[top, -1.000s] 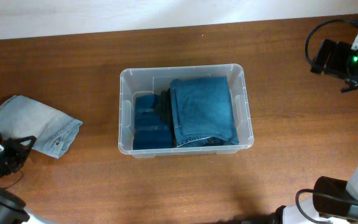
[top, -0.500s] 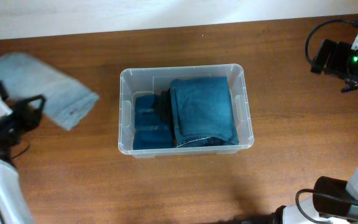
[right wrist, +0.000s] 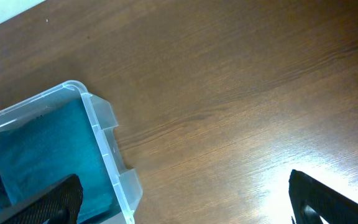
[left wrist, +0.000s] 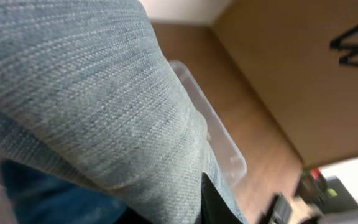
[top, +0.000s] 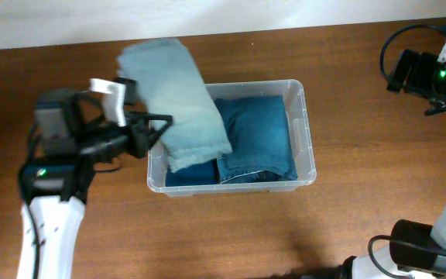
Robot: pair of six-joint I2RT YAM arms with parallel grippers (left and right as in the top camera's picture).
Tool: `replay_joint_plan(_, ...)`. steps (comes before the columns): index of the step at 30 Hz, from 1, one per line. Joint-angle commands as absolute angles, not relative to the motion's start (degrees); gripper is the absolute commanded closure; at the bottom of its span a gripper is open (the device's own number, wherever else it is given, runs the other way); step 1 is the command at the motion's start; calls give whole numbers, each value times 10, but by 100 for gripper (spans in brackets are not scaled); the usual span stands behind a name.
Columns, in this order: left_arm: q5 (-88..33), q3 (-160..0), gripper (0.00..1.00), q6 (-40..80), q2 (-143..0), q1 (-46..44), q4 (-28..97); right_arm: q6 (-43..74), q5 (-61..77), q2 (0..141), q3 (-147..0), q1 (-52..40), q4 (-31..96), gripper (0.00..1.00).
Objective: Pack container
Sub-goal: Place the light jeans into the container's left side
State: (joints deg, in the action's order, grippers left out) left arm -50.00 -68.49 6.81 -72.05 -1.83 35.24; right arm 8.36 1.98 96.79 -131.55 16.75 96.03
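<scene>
Holding a folded pair of pale blue jeans [top: 178, 97], the left gripper [top: 153, 130] is clamped on the left edge of the cloth, though its fingertips are mostly hidden under the fabric. The bundle hangs in the air above the left part of the container [top: 307, 132] and reaches past its far rim. The container is a clear plastic box and it stands near the middle of the wooden table [top: 362, 201]. Inside it, on the right side, lies a folded pair of dark blue jeans [top: 255, 136], and one more dark blue piece [top: 190, 175] shows at the near left corner, below the pale bundle. In the left wrist view the pale denim fills much of the left half of the picture, with the clear wall of the container behind it and one black finger [left wrist: 213, 200] at the bottom. The right gripper [right wrist: 184, 182] is far to the right of the container, above bare table, with its jaws spread wide and nothing between them; one corner of the container shows at the left of its view.
</scene>
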Motion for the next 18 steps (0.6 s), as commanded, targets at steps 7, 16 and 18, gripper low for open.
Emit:
replay_joint_plan(7, -530, -702, 100, -8, -842, -65, 383, 80, 23, 971, -1311, 169, 960, 2)
replay_joint_plan(16, -393, -702, 98, -51, -904, -66, 447, 79, 23, 971, -1273, 169, 948, 2)
replay_joint_plan(18, -345, -702, 65, -65, -904, -64, 453, 79, 23, 971, -1269, 169, 945, 2)
